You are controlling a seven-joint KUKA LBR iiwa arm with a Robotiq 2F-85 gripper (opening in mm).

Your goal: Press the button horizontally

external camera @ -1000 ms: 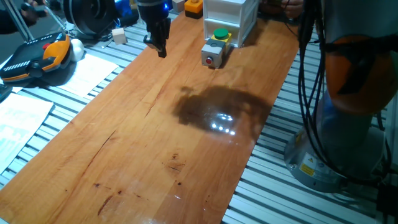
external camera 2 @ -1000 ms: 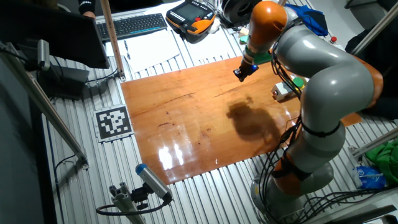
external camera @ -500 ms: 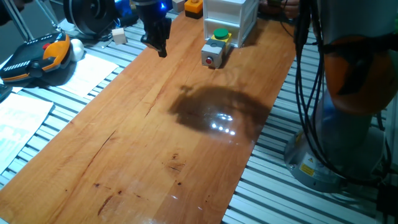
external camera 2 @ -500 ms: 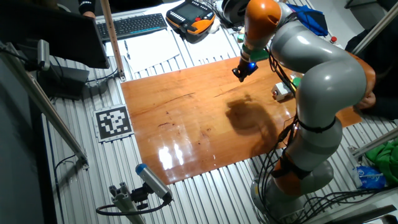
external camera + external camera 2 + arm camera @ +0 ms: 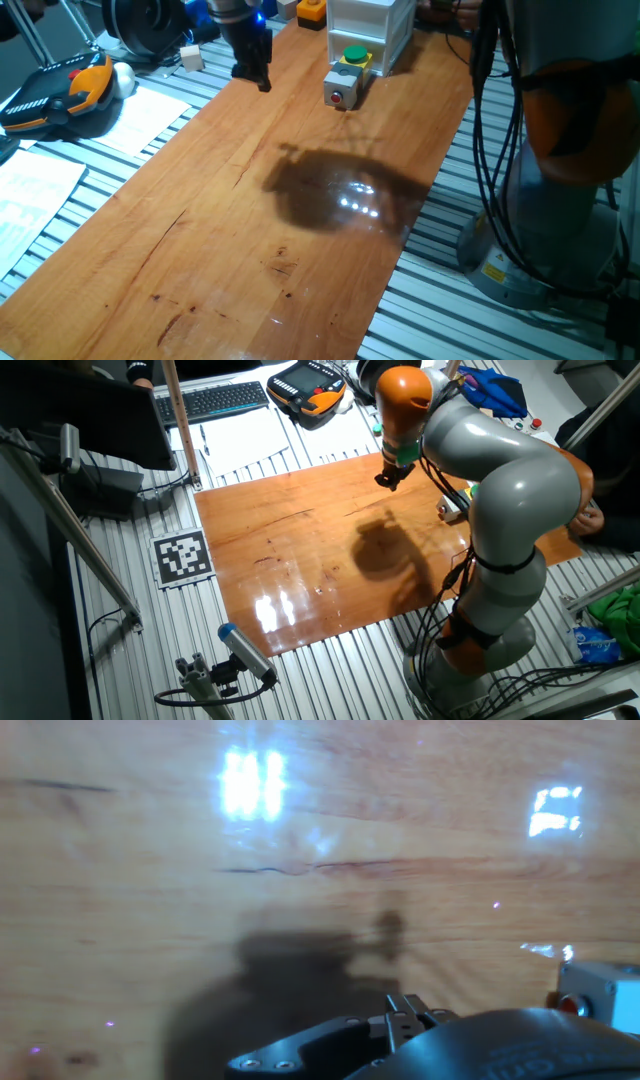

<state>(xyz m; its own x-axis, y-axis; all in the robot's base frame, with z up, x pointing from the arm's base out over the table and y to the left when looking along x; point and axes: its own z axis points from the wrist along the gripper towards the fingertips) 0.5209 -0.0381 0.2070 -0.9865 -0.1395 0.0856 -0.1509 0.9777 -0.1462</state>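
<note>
Gripper: we see the gripper [image 5: 256, 80] hanging dark well above the wooden board [image 5: 250, 200], near its far left edge; it holds nothing we can see, and we cannot tell whether its fingers stand apart or together.
Hand view: we look along the fingers at bare wood grain and the gripper's own shadow.
Button: we find the button box [image 5: 341, 88] to the right of the gripper, apart from it, its red button [image 5: 336, 98] on the side face.
Neighbours: a yellow box with a green button [image 5: 355, 57] sits just behind, against a white drawer unit [image 5: 370, 25].
</note>
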